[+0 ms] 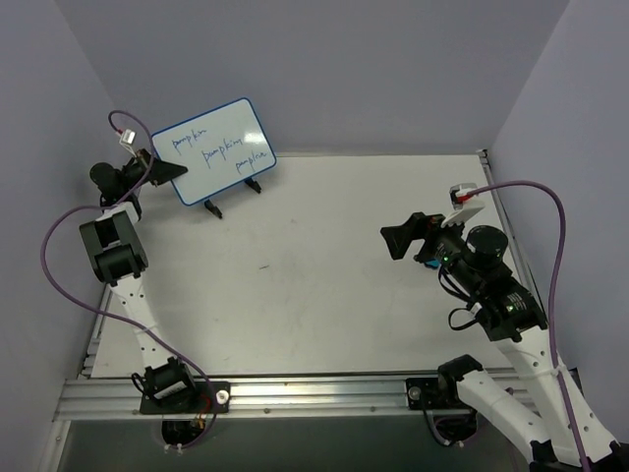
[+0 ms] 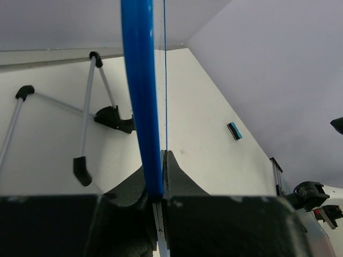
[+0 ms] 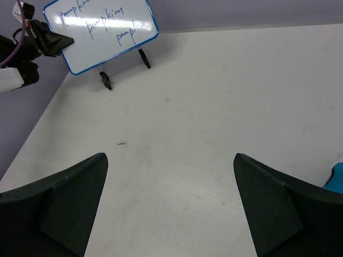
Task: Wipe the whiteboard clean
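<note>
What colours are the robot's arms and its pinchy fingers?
The left arm and right arm are white with chunky black joints. A purple cable loops from each wrist. The left gripper and right gripper have black, wedge-shaped fingers.

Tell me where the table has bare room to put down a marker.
The wide middle of the table, between the whiteboard and the right arm, is bare. The far-left corner is crowded by whiteboard, stand and left arm.
</note>
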